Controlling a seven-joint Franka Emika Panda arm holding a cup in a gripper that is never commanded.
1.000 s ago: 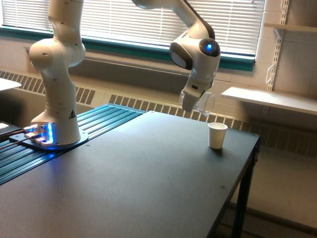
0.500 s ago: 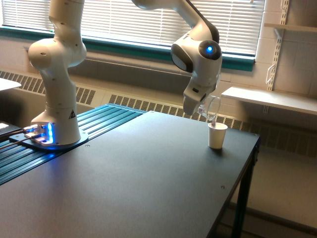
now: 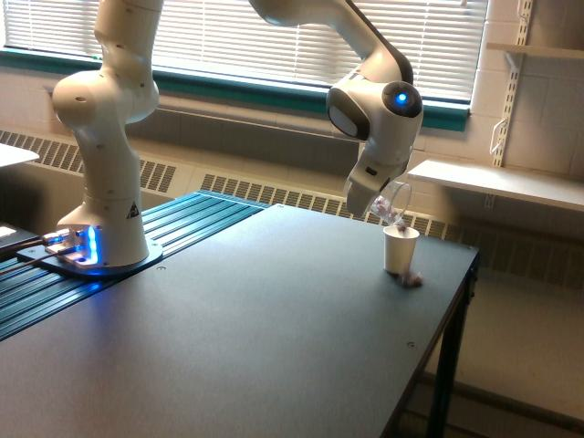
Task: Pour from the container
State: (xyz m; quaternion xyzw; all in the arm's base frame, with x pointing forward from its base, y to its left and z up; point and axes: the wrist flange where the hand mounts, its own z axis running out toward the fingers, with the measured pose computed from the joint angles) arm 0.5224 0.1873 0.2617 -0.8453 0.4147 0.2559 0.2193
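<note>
White casing marks the Panda arm's base (image 3: 102,164), which stands at the exterior view's left on a blue ribbed mount (image 3: 173,239) beside the dark tabletop (image 3: 237,338). From there the arm reaches over toward the exterior view's right, and its wrist, with a blue light showing, hangs above the far right part of the table. Below the wrist the gripper (image 3: 379,203) carries the clear plastic cup (image 3: 393,203). The jaws themselves are hidden behind the hand's body and the cup, so I cannot tell how wide they stand, though the cup hanging there suggests they are closed on it. The clear cup is tipped well over, mouth downward toward the white paper cup (image 3: 400,250), which stands upright just beneath it; that tilt and placement look meant to let the contents drop into the paper cup. Something small and reddish seems to sit near the clear cup's lower lip, but it is too faint to name. On the table, touching or just beside the paper cup's foot on its right, lies a small reddish-brown candy (image 3: 412,279), apparently one piece that missed the target. The pour looks to be under way.
</note>
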